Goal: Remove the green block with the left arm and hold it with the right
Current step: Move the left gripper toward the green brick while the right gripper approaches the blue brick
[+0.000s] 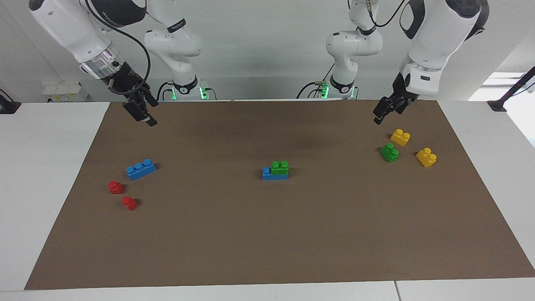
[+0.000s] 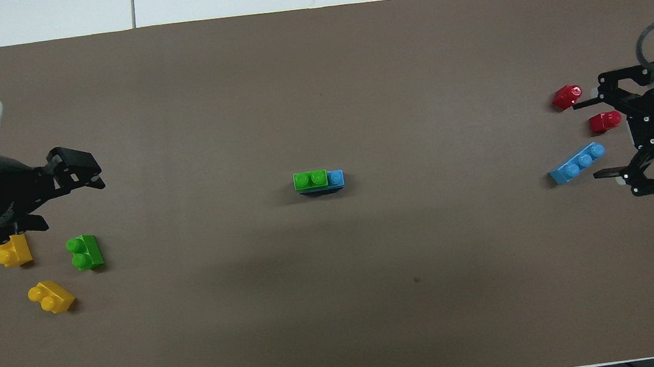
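Note:
The bright green block point(image 1: 279, 167) with two studs sits pressed on top of a blue brick point(image 1: 267, 174) in the middle of the brown mat. It also shows in the overhead view point(image 2: 310, 179), on the blue brick point(image 2: 335, 177). My left gripper point(image 1: 391, 109) point(image 2: 66, 188) hangs open and empty in the air over the left arm's end of the mat, well away from the block. My right gripper point(image 1: 142, 110) point(image 2: 601, 130) hangs open and empty over the right arm's end.
A darker green brick point(image 1: 389, 152) and two yellow bricks point(image 1: 400, 137) point(image 1: 426, 157) lie under and beside the left gripper. A loose blue three-stud brick point(image 1: 141, 169) and two red pieces point(image 1: 115, 187) point(image 1: 129, 203) lie at the right arm's end.

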